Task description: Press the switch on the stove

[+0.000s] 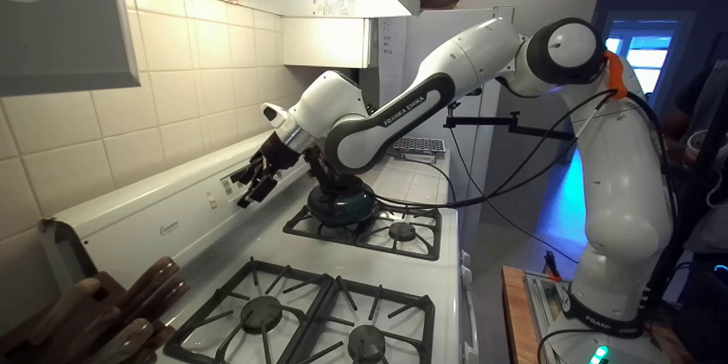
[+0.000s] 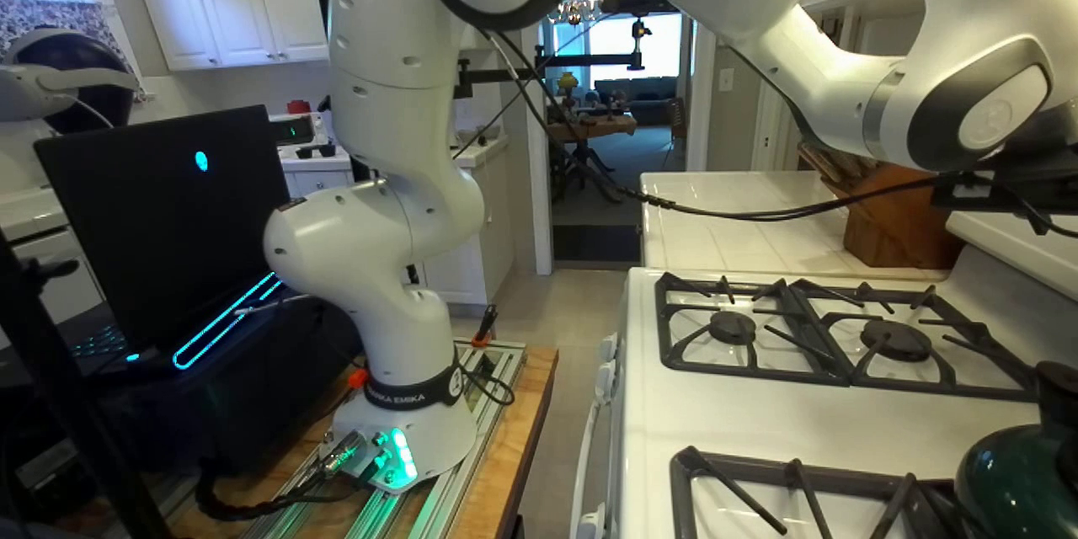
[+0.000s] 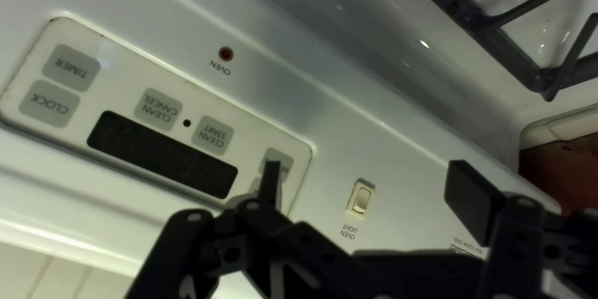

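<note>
Gripper (image 3: 368, 184) near switch (image 3: 361, 200), keys (image 3: 281, 155) partly hidden

Kettle (image 1: 341, 209) sits on a back grate (image 1: 318, 237) of the stove (image 1: 341, 260), near the back panel (image 1: 187, 213). Robot base (image 2: 438, 438) is on a bench (image 2: 524, 404) facing the stove's front, floor (image 2: 563, 320) between. In the wrist view the oven light switch (image 3: 361, 199) is right of the keypad (image 3: 159, 108), showing between the fingers (image 3: 469, 201) of the gripper (image 3: 363, 180). Knife block (image 2: 901, 223) sits on a counter (image 2: 724, 227) beside the stove.
</note>
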You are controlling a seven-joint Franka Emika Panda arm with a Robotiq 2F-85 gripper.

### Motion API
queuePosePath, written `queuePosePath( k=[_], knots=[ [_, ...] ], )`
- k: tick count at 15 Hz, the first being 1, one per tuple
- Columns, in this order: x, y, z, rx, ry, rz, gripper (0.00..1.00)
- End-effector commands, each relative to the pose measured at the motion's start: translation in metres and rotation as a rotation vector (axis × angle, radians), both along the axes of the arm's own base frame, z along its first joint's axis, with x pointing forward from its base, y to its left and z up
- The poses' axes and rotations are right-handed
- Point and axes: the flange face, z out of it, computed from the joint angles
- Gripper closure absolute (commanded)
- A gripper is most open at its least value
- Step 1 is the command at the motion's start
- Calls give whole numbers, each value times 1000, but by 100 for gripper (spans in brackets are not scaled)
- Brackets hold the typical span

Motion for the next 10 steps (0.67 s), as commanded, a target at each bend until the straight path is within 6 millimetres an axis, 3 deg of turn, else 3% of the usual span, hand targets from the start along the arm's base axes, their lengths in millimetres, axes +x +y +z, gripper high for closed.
queuePosePath(
  k=[1, 7, 10],
  knots=[
    [12, 11, 1, -48, 57, 10, 41],
    [28, 31, 0, -86, 55, 39, 84],
    [33, 42, 1, -89, 47, 48, 99]
  ],
)
